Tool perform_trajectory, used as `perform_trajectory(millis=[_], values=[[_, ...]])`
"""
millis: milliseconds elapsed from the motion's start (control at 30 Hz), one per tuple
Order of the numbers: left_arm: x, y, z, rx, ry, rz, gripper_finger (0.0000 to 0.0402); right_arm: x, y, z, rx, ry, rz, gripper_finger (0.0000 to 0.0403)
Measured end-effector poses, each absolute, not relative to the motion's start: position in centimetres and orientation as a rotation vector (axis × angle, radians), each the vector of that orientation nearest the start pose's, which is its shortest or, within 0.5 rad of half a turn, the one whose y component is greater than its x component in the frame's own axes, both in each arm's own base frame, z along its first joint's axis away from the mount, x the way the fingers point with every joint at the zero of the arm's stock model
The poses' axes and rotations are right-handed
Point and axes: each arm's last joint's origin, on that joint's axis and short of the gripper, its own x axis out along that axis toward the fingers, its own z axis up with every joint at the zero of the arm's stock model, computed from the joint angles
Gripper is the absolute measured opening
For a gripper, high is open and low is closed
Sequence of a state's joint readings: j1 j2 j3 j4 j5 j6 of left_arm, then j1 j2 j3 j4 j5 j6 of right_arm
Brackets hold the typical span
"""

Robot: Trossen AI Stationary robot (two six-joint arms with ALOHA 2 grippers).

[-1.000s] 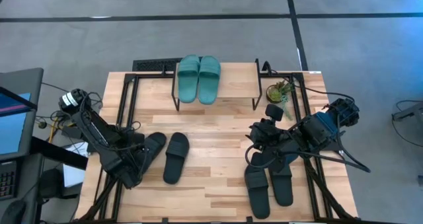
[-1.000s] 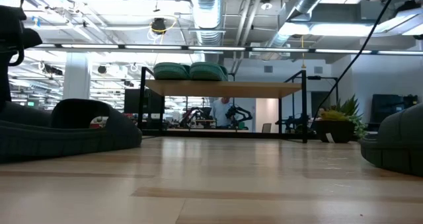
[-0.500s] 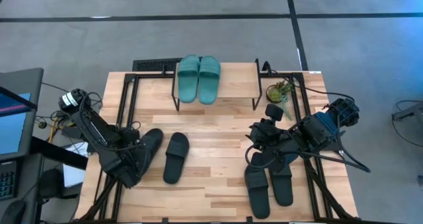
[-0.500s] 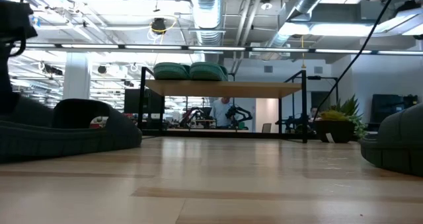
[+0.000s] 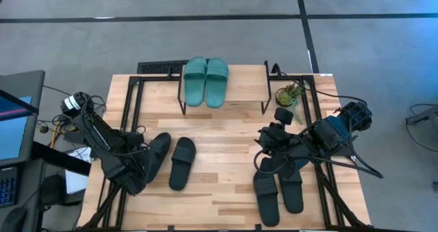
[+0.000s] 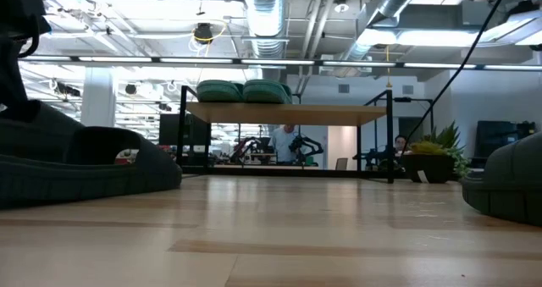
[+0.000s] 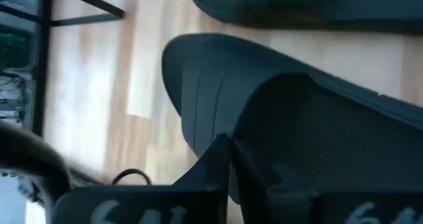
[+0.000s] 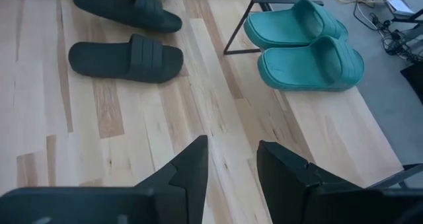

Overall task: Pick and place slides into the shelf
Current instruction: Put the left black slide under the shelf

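Since the earlier frame, the left gripper (image 5: 142, 165) has tilted its black slide (image 5: 156, 153) further; nothing else on the surface (image 5: 219, 133) has moved. The fingers (image 7: 215, 164) are pinched narrow on that slide's strap. Beside it lies the second black slide (image 5: 181, 163), flat, with bare wood beyond. The teal pair (image 5: 205, 81) sits on the shelf (image 5: 246, 88), leaving its right half free. The right gripper (image 5: 268, 148) hovers with a narrow gap between its fingers above the other black pair (image 5: 277, 187) at the front edge.

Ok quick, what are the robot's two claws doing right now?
Left gripper: shut on a black slide at the table's left side.
Right gripper: open, holding nothing, above the table's right side.
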State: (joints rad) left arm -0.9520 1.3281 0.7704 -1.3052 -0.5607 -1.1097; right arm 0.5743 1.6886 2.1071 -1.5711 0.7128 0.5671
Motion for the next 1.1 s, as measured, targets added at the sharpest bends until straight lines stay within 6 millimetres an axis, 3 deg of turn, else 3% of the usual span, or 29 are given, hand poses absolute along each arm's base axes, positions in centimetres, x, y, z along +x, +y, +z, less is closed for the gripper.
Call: perform_trajectory(millis=[200,800,1100], values=[[11.3,-13.3,18.2,0.328,1.207,0.372,0.0000,25.1,14.0,43.8,-0.168,0.830,-0.374,0.0118],[13.4,-12.4,18.1,0.225,1.194,0.416,0.0001,25.1,13.9,43.9,-0.168,0.819,-0.388,0.0118],[13.5,-12.2,18.1,0.315,1.198,0.377,0.0039,25.1,13.9,43.9,-0.168,0.819,-0.388,0.0118]])
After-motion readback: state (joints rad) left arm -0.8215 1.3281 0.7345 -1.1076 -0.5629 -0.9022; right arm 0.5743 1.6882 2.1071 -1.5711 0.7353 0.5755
